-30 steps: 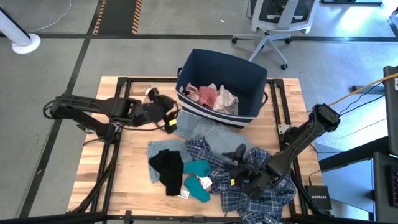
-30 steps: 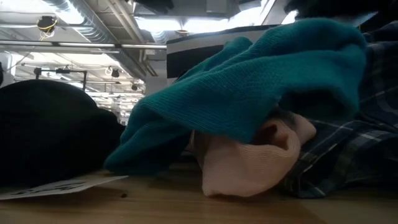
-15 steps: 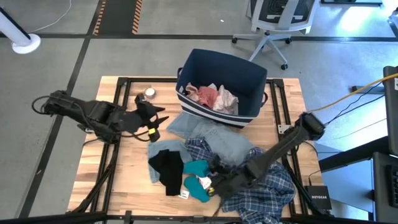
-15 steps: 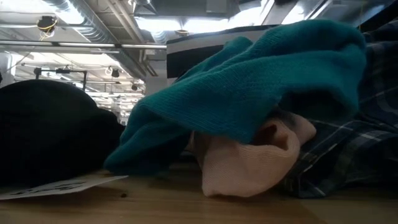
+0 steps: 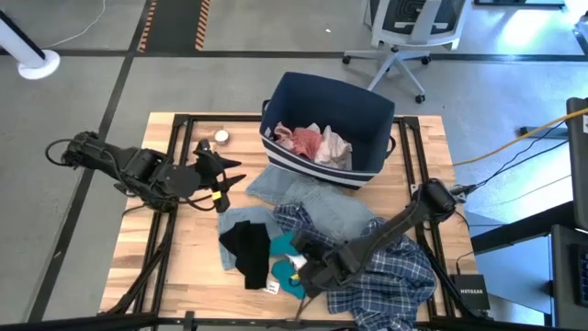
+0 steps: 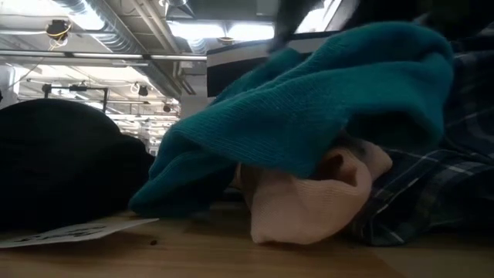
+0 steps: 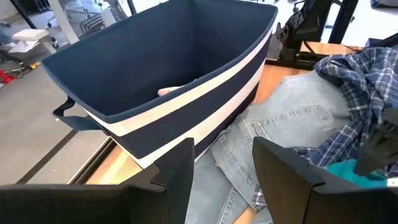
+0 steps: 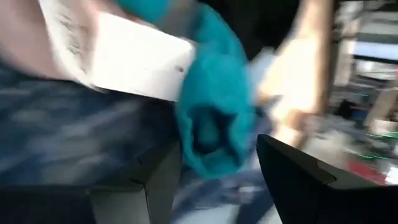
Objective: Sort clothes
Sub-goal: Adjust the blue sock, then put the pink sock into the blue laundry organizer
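A wooden desk [image 5: 184, 248] is seen from above, with a navy fabric bin [image 5: 354, 106] with white stripes standing at its far middle. Pink and pale pieces [image 5: 310, 142] are held inside the bin. Just in front of the bin, light blue denim [image 5: 312, 198] is spread flat, its edge touching the bin's striped wall, as is also shown in the left wrist view [image 7: 273, 134]. A large blue-white plaid shirt [image 5: 395, 276] is heaped on the near right part of the desk, partly over the denim. To the left of the shirt, a black piece [image 5: 246, 250] is laid on a pale blue-grey piece [image 5: 241, 219], and a teal piece [image 5: 292, 267] lies beside it with a white tag.

The right gripper [image 5: 308, 268] is lowered over the teal piece at the shirt's edge, with its arm stretched across the plaid. In the right wrist view its fingers [image 8: 305, 180] are shown apart, with the teal piece [image 8: 214, 121] lying between them; whether the cloth is yet pinched cannot be told. From the low view, the teal piece [image 6: 309, 108] is draped over a pink piece [image 6: 309, 201] on the desk.

The left gripper [image 5: 220, 179] is held over the left side of the desk, near the denim, with fingers [image 7: 283, 171] apart and nothing between them. A small round object [image 5: 220, 137] lies on the desk beyond it.
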`<move>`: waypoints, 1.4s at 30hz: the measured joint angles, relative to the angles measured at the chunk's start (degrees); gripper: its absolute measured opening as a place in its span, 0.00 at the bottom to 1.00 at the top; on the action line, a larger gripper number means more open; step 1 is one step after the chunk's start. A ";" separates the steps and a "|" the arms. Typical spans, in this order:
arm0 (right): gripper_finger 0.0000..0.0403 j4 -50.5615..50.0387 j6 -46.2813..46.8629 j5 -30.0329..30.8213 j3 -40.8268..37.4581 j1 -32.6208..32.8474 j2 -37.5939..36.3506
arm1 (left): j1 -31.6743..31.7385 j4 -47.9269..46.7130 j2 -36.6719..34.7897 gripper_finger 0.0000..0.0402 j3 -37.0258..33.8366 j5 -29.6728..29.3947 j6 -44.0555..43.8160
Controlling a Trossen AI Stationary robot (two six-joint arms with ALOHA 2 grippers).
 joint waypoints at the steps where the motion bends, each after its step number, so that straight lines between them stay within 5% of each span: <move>1: 0.56 2.15 -2.17 2.15 -0.04 -0.38 0.12 | -0.02 -0.01 0.00 0.39 0.00 0.00 0.03; 7: 0.56 24.48 -16.05 7.23 -0.06 -4.83 0.15 | 0.05 0.03 0.09 0.39 0.00 0.01 1.11; 10: 0.56 24.65 -16.37 5.52 1.75 -6.58 0.15 | 0.00 -0.02 0.09 0.39 0.00 0.01 1.11; 15: 0.56 3.50 -5.74 0.15 9.46 -4.15 0.14 | -0.26 -0.16 0.09 0.39 0.00 0.03 1.09; 18: 0.56 -0.94 0.18 -6.03 11.79 -2.28 -0.05 | -0.28 -0.14 0.09 0.39 0.00 0.03 1.06; 22: 0.56 2.07 4.84 -9.87 10.26 -1.34 0.47 | -0.26 -0.12 0.09 0.39 0.00 0.03 0.74; 29: 0.56 7.71 26.93 -13.97 2.80 -4.69 0.80 | -0.26 -0.12 0.09 0.39 0.00 0.03 -0.34; 42: 0.56 16.12 28.51 -16.00 -1.20 -5.05 3.13 | -0.26 -0.16 0.09 0.39 0.00 0.06 -0.15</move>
